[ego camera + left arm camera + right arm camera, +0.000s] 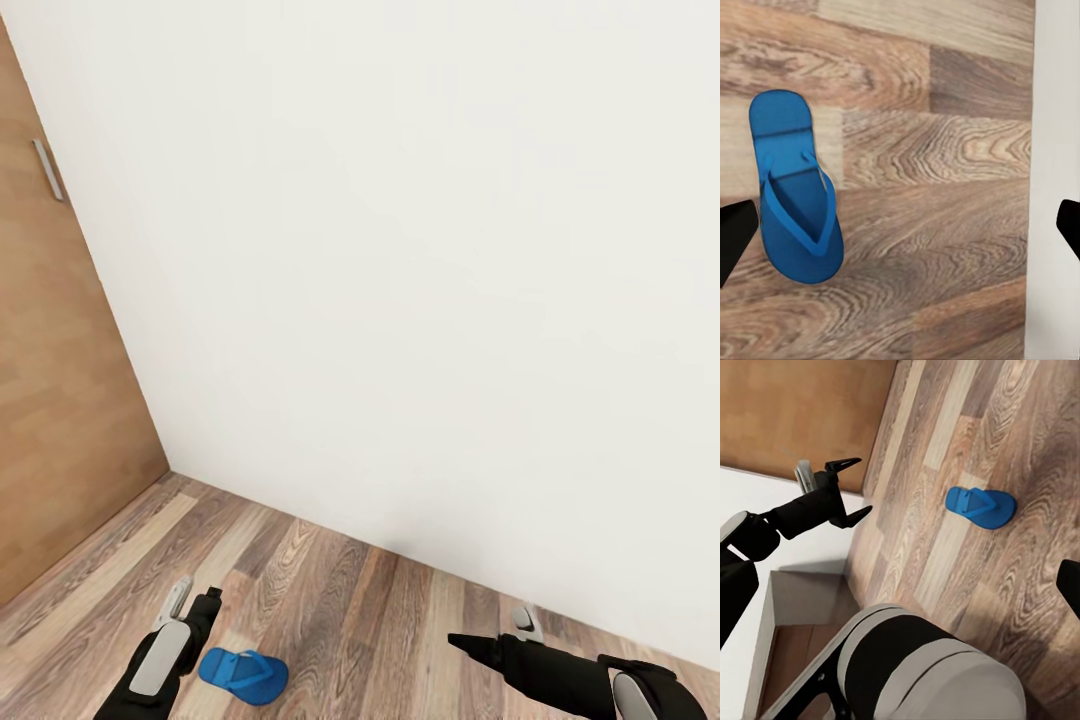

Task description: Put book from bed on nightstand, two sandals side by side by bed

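- In a corner of the bedroom, where a white wall (pixel 420 250) meets a brown door (pixel 60 380), the robot faces one blue sandal (pixel 243 674) lying flat and strap-side up on the wood-plank floor (pixel 370 610)
- The left gripper (pixel 195 600) hangs over the floor just beside the sandal, apart from it; the right wrist view shows its two dark fingers spread with nothing between them (pixel 849 489)
- From the left wrist camera the sandal (pixel 793 187) lies close to one dark fingertip (pixel 735 236), well off the middle of the gap, while the other fingertip sits at the far edge over the white wall base
- The right gripper (pixel 495 632) reaches forward near the wall and carries nothing; its fingers stand apart
- The step in hand appears to be the pickup of the sandal; the bed, the book and the second sandal are not to be placed from this spot
- The next move, as a judgement, calls for shifting the left gripper sideways until the sandal sits between the fingers, then lowering and closing on its thin sole or straps
- The flat sole leaves little to grip against the floor, so a slip is a risk
- No brand, label or writing can be read on the sandal, door or wall
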